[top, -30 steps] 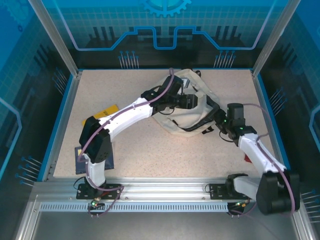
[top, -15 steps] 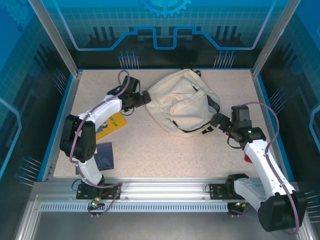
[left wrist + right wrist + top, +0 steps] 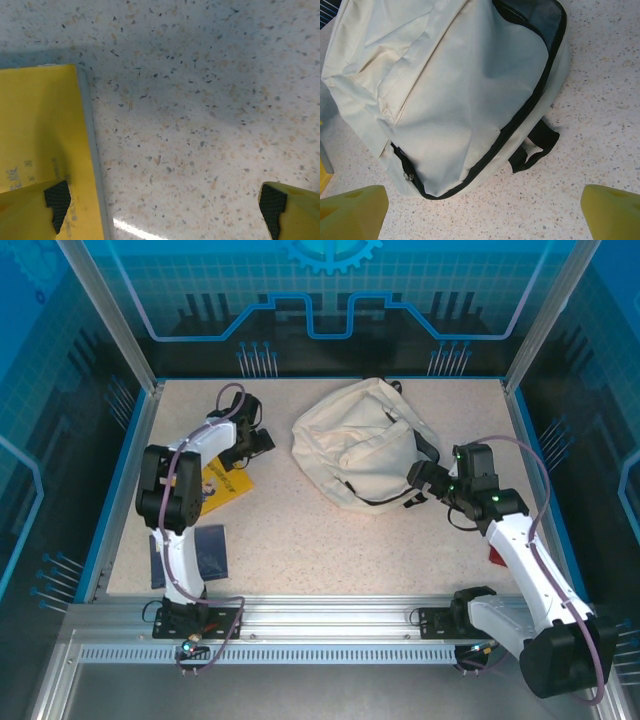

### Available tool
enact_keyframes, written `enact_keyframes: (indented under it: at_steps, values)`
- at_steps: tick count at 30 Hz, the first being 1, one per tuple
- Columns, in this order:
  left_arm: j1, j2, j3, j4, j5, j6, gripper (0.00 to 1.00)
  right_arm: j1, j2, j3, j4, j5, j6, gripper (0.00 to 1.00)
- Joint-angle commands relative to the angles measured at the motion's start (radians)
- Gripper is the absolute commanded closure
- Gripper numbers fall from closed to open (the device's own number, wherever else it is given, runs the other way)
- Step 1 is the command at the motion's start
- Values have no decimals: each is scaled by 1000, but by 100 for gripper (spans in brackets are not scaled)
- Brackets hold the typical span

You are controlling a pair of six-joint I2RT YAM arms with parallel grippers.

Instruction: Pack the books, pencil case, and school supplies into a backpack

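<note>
The cream backpack (image 3: 355, 445) lies flat at the back middle of the table, its dark zipper (image 3: 520, 117) and a black strap end (image 3: 536, 146) toward my right gripper (image 3: 421, 480). That gripper (image 3: 482, 207) stands open just off the bag's near right edge, with bare table between its fingers. A yellow book (image 3: 224, 484) lies left of the bag. My left gripper (image 3: 262, 443) hovers open low over the table beside the yellow book (image 3: 40, 130). One fingertip (image 3: 57, 197) is over the cover, and nothing is held. The pencil case is out of view.
A dark blue flat item (image 3: 209, 551) lies near the left arm's base, partly hidden by the arm. A small red thing (image 3: 496, 558) peeks out beside the right arm. Blue rails edge the speckled table (image 3: 330, 540).
My left arm has moved away from above the backpack and swung left to the yellow book. Both grippers have opened. The backpack has settled flat.
</note>
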Motion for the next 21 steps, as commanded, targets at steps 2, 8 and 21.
enact_keyframes:
  at_steps: [2,8,21]
  values:
    - [6,40,34,-73,-48,-2,1,18,1,35,-6,-21,6,1]
    - [4,56,-2,-56,-3,-12,2,19,1,27,-5,-22,14,1]
    - [-208,-52,-190,38,247,-8,9,26,22,30,7,-13,42,2]
